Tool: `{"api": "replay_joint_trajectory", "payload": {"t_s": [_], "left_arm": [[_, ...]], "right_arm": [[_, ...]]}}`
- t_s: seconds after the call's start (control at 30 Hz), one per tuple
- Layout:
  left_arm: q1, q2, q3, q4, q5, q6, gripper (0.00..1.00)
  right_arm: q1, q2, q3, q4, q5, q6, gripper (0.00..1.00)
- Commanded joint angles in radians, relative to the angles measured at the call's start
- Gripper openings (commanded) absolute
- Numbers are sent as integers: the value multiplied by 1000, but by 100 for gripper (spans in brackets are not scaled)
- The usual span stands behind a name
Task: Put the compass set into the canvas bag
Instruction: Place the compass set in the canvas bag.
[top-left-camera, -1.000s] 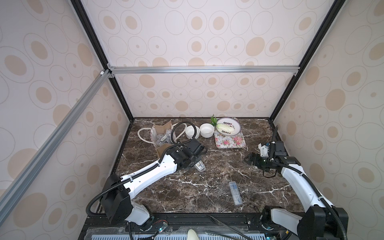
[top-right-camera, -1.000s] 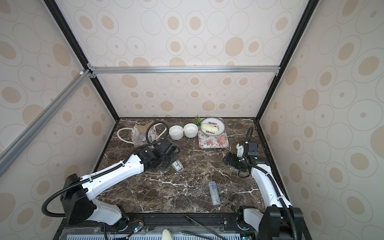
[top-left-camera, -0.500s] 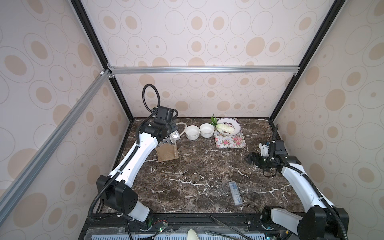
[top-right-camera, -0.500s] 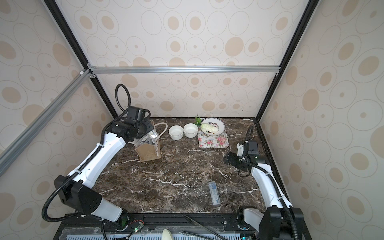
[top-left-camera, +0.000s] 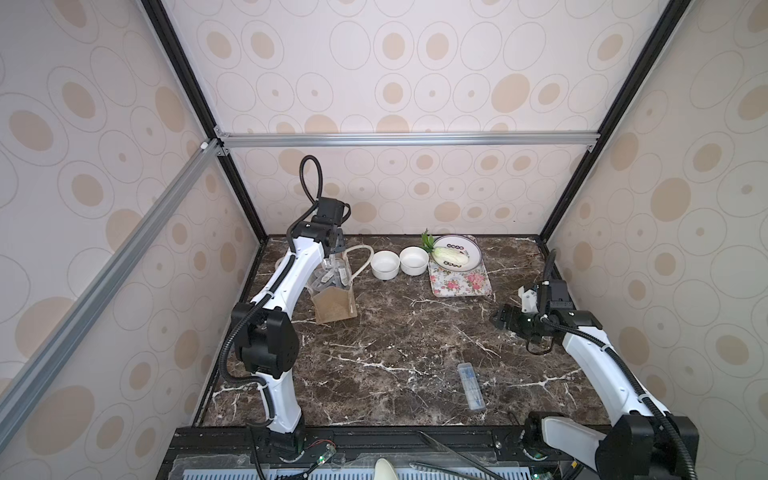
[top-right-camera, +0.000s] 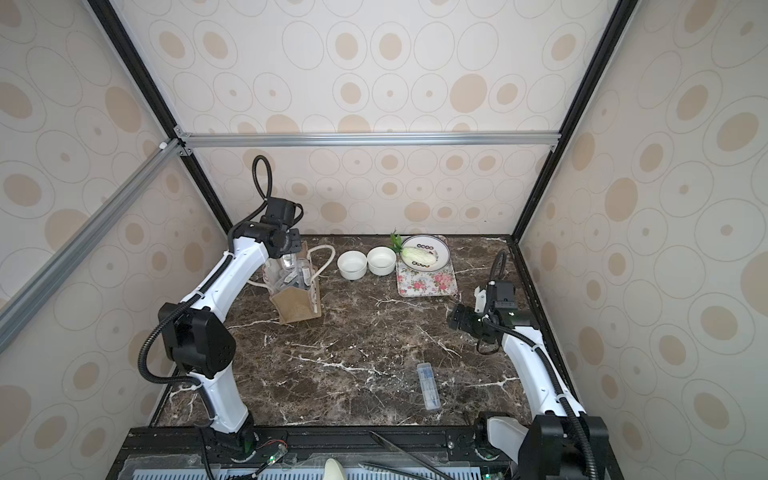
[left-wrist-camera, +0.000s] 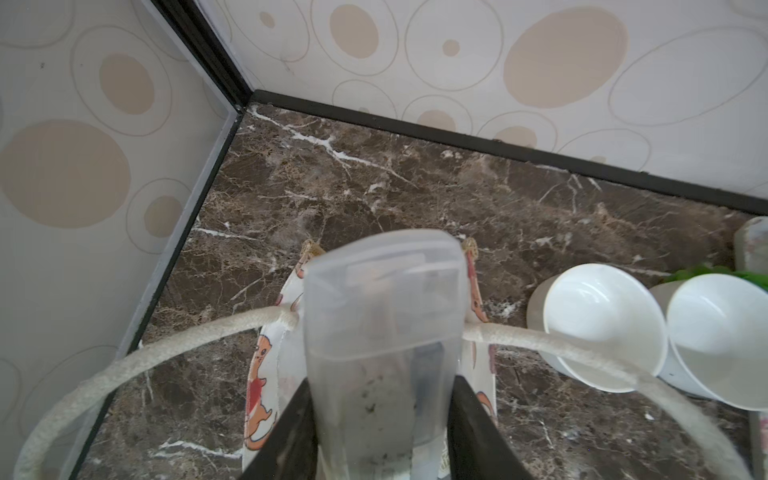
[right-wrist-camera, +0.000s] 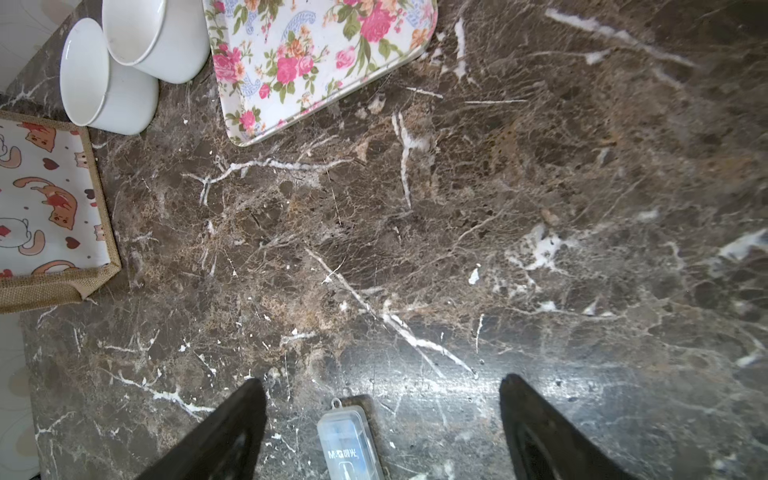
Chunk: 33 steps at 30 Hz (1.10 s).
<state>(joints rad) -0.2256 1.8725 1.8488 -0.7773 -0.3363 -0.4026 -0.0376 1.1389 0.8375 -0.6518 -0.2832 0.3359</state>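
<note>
left gripper (left-wrist-camera: 380, 390): clamped on the compass set (left-wrist-camera: 382, 299), a clear plastic case pinched between both fingers
compass set: back left, hanging over the canvas bag (top-left-camera: 336, 306) mouth, between the rope handles (left-wrist-camera: 145, 361); depth inside unclear
canvas bag: standing on marble table (top-left-camera: 395, 353)
bowls (top-left-camera: 385, 265): two, white, just right of bag
tray (top-left-camera: 459, 282): floral, plate (top-left-camera: 471, 249) on it
small clear box (top-left-camera: 471, 386): flat on table, front right
right gripper (right-wrist-camera: 380, 380): fingers apart, empty, above table

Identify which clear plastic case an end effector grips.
The case at the canvas bag, clamped in the left end effector; the other case lies free on the table.
</note>
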Motion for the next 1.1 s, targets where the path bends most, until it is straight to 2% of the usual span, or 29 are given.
{"api": "replay_joint_trajectory", "payload": {"t_s": [0.0, 0.43, 0.73, 1.07], "left_arm": [[10, -15, -15, 17, -76, 135, 45], [20, -56, -247, 79, -9, 182, 45], [62, -5, -247, 89, 129, 185, 45], [81, 29, -222, 74, 218, 166, 50]], "right_arm": [[12, -13, -8, -14, 15, 19, 90], [41, 19, 20, -7, 34, 24, 90], [51, 7, -4, 5, 32, 29, 90], [51, 18, -17, 19, 31, 24, 90]]}}
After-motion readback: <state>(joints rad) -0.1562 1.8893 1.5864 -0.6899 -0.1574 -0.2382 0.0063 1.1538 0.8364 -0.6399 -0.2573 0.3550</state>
